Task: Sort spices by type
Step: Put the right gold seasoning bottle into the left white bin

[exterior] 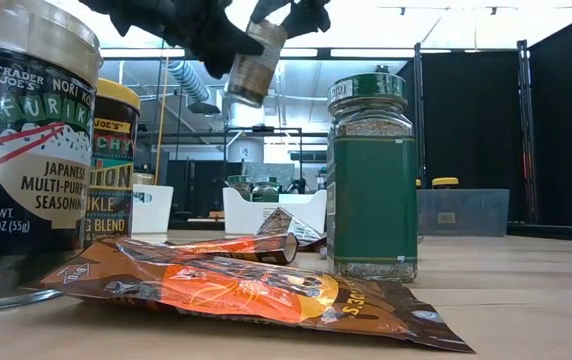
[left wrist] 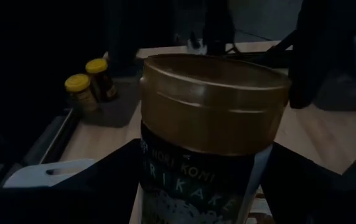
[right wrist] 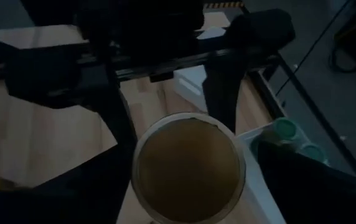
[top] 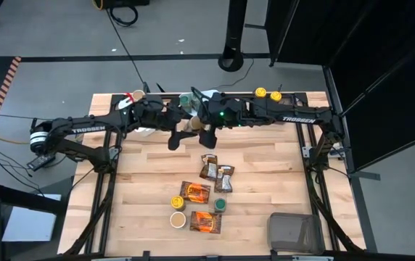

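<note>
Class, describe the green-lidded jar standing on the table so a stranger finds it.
On the wooden table, find the foil packets near its middle. Three jars stand among them; pick the green-lidded jar, not the yellow-lidded jar or tan-lidded jar.

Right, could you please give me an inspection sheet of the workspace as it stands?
Surface: wooden table, bare between items.
Job's things: four foil packets mid-table beside a yellow-lidded jar, a green-lidded jar and a tan-lidded jar; two yellow-lidded jars at the far edge; a furikake jar aloft.
Clutter: grey bin, high view's lower right.
Grippers: left tool and right tool meet at the furikake jar; the left one grips it.
Cables: black cable across the floor.
Surroundings: black curtain; no person seen.
</note>
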`<act>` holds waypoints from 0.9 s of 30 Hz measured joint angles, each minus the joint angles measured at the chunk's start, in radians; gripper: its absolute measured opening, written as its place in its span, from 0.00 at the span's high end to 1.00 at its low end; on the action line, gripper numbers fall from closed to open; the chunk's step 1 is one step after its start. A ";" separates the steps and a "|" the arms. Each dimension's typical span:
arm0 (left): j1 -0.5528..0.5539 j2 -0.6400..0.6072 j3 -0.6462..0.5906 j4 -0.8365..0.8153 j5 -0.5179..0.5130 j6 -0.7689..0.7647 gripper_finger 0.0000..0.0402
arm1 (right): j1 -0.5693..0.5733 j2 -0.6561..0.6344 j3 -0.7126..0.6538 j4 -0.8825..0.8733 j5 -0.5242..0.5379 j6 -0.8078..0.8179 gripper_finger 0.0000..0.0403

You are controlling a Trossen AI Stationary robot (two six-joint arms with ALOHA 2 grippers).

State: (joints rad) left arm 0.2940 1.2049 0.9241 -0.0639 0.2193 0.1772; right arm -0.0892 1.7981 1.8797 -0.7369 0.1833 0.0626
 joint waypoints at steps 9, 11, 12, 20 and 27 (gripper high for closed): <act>0.002 -0.001 0.000 -0.061 -0.049 0.006 0.31 | -0.008 -0.002 0.000 -0.003 0.055 -0.083 0.11; 0.013 -0.001 0.000 -0.075 -0.091 -0.010 0.31 | -0.016 -0.007 0.000 -0.014 0.098 -0.099 0.13; 0.023 -0.001 0.000 -0.080 -0.110 -0.032 0.31 | -0.022 -0.014 0.000 -0.014 0.114 -0.100 0.14; 0.136 -0.021 -0.003 -0.054 -0.285 -0.185 0.31 | -0.077 -0.113 0.001 -0.019 0.126 -0.074 0.19; 0.171 -0.131 -0.210 0.087 -0.574 -0.317 0.30 | -0.085 -0.180 0.001 -0.029 0.113 -0.074 0.21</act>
State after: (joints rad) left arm 0.4648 1.0742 0.7139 0.0233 -0.3547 -0.1398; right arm -0.1745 1.6181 1.8805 -0.7663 0.2958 -0.0116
